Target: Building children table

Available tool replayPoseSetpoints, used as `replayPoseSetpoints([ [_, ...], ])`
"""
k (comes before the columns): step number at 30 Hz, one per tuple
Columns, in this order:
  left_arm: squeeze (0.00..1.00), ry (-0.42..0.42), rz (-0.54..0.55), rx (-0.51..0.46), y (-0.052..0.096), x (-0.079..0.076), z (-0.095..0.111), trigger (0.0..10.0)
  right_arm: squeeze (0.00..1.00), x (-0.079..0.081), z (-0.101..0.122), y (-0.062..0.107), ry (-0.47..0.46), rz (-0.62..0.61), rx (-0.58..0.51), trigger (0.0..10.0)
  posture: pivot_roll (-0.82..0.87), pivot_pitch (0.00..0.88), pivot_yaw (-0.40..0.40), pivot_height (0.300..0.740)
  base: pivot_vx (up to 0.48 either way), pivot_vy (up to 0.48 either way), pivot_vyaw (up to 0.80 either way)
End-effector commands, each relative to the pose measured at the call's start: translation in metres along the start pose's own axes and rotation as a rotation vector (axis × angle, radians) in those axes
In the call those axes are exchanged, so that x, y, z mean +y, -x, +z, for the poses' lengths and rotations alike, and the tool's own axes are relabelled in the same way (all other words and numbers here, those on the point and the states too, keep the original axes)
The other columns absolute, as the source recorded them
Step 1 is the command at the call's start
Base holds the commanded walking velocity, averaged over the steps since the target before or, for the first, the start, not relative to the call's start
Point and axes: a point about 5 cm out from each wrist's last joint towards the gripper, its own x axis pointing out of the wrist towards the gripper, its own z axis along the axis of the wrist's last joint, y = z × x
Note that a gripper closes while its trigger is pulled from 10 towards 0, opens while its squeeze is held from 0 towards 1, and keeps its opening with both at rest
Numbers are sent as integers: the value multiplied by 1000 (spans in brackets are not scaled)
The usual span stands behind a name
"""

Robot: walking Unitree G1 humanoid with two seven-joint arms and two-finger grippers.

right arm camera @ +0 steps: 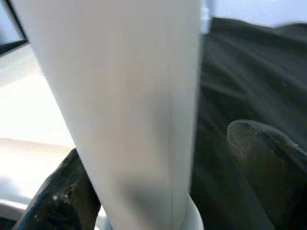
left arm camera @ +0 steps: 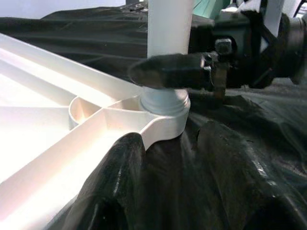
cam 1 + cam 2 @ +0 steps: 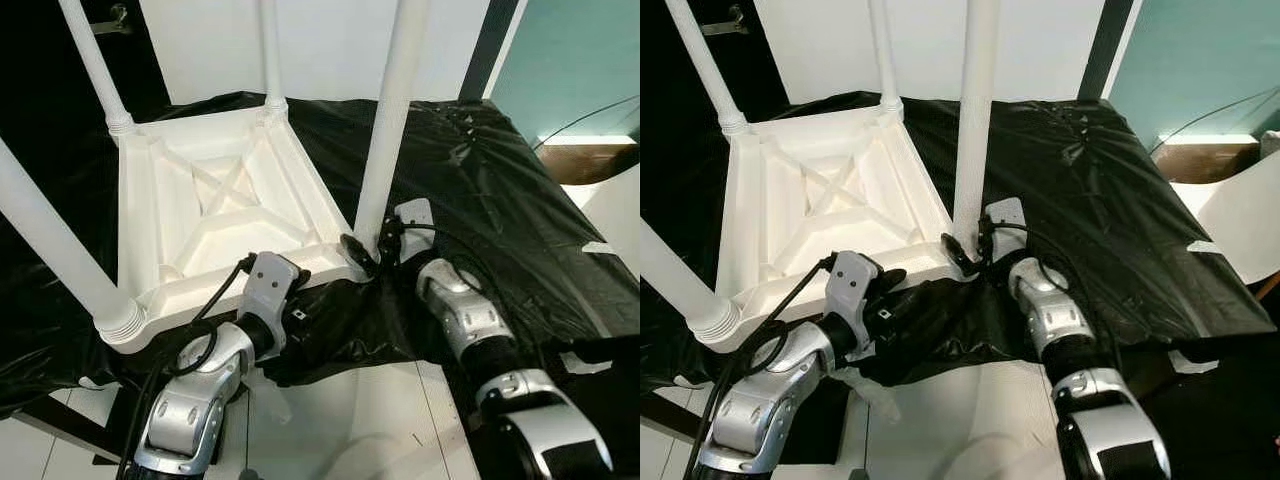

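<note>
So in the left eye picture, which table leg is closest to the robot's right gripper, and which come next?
From the right gripper:
1. Near-right leg, between its fingers, at the tabletop's corner.
2. Far-right leg, at the back corner.
3. Near-left leg and far-left leg: both farther, too close to rank.

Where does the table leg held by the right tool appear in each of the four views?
Left eye: table leg, upper centre, rising from the upturned tabletop.
Right eye: centre.
Left wrist: top centre.
Right wrist: close up, centre, between the right tool fingers.
Shared landmark: black plastic sheet.
</note>
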Motion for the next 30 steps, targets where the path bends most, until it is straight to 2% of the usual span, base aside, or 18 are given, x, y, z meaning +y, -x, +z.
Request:
replayPoseSetpoints([
  [1, 0, -3, 10, 6, 0, 2, 0, 10000, 0, 0, 5, -5, 26, 87, 5, 10000, 69, 0, -20, 740, 0, 0, 0],
  [2, 0, -3, 10, 6, 0, 2, 0, 10000, 0, 0, 5, -5, 26, 87, 5, 10000, 69, 0, -20, 740, 0, 0, 0],
  [7, 0, -6, 10, 7, 1, 2, 0, 10000, 0, 10, 3, -13, 61, 245, 51, 10000, 82, 0, -21, 740, 0, 0, 0],
  [11, 0, -7, 14, 6, 1, 2, 1, 10000, 0, 13, 0, -14, 81, 276, 69, 10000, 87, 0, -23, 740, 0, 0, 0],
  [12, 0, -6, 19, 5, 1, 3, 1, 10000, 0, 14, -1, -14, 91, 288, 76, 7961, 92, 0, -24, 740, 0, 0, 0],
  [13, 0, -6, 23, 4, 2, 3, 1, 10000, 0, 14, -2, -14, 92, 296, 85, 0, 95, 0, -26, 740, 0, 0, 0],
  [21, 0, -6, 28, 5, 3, 4, 1, 10000, 0, 6, -5, -13, 53, 299, 105, 0, 95, 0, -25, 740, 0, 0, 0],
  [24, 0, -6, 27, 5, 3, 4, 1, 10000, 0, 1, -7, -13, 55, 248, 129, 0, 89, 0, -24, 740, 0, 0, 0],
  [25, 0, -3, 25, 4, 3, 4, 1, 10000, 0, -3, -10, -12, 52, 183, 156, 0, 82, 0, -21, 740, 0, 0, 0],
  [30, 0, 1, 15, 5, 1, 1, 0, 10000, 0, -4, -14, -12, 44, 73, 162, 0, 73, 0, -14, 740, 0, 0, 0],
])
